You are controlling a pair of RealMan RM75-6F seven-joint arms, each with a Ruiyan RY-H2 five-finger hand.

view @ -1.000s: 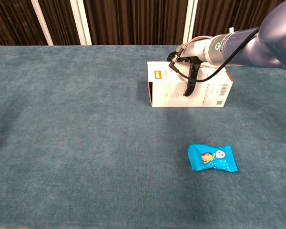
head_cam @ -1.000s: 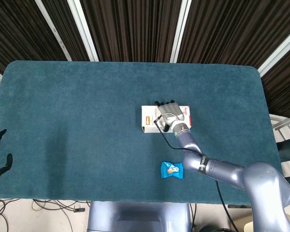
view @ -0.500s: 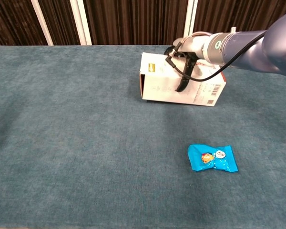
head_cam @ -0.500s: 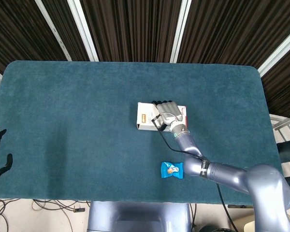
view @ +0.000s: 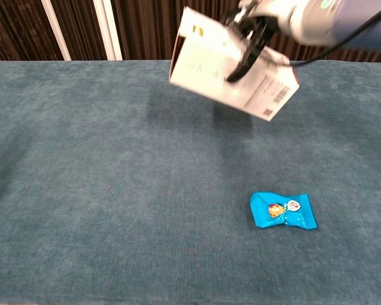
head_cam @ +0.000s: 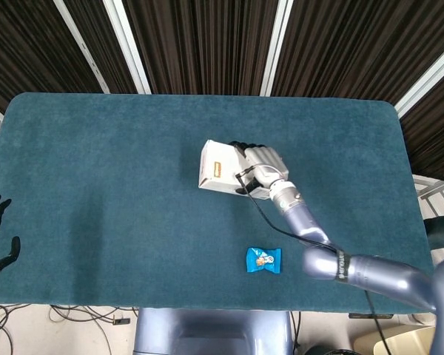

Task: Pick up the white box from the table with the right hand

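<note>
Your right hand (view: 257, 22) has the white box (view: 232, 67) clamped from above, tilted, clear of the table (view: 82, 190); it looks light and stiff but smooth-sided, so keep thumb and fingers squeezing opposite long faces near the middle

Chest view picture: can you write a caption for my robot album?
The right hand holds the white box tilted in the air above the blue table, with a blue snack packet lying below.
</note>
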